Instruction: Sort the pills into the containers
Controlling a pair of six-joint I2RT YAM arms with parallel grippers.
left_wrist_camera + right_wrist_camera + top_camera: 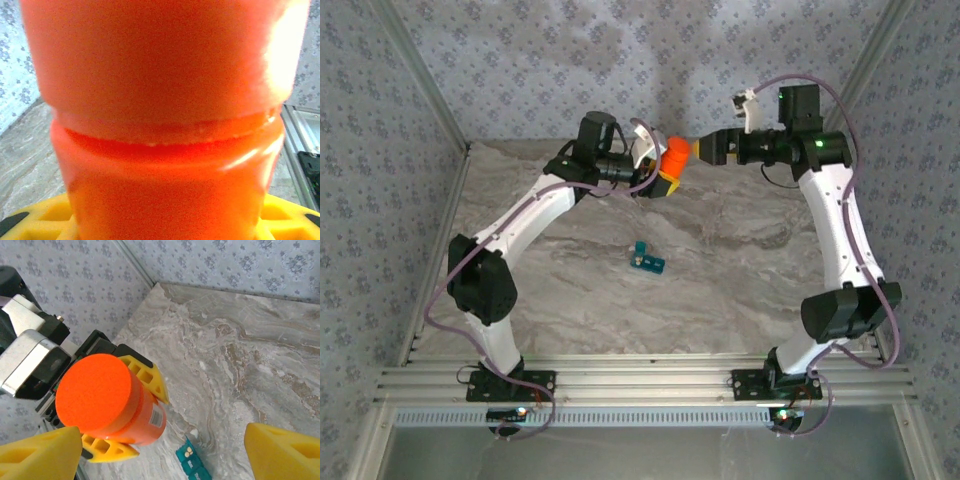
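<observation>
While the left end effector [663, 180] is raised above the worktop [620, 310], it holds an orange bottle [673, 153] by the body. Its yellow fingers [146, 376] press on two opposite sides of the bottle, so it is about half closed and clamped on it. In the left wrist view the bottle [160, 125] stands right in front of the camera, with the yellow fingers [45, 220] at the bottom edge of it.

The right end effector [702, 150] is a little higher and faces the left one. It is wide open and holds nothing. Its two yellow fingers [40, 455] stand far from each other, and the round orange cap [97, 392] is just in front of them, toward the left finger. I cannot tell if that finger touches the bottle.

The teal pill box [647, 261] lies on the worktop, well below both end effectors and nearer to the arm bases, apart from everything else. From the right wrist the pill box [192, 464] is seen between the fingers, past the bottle. One compartment is open, and small pale things lie in it.
</observation>
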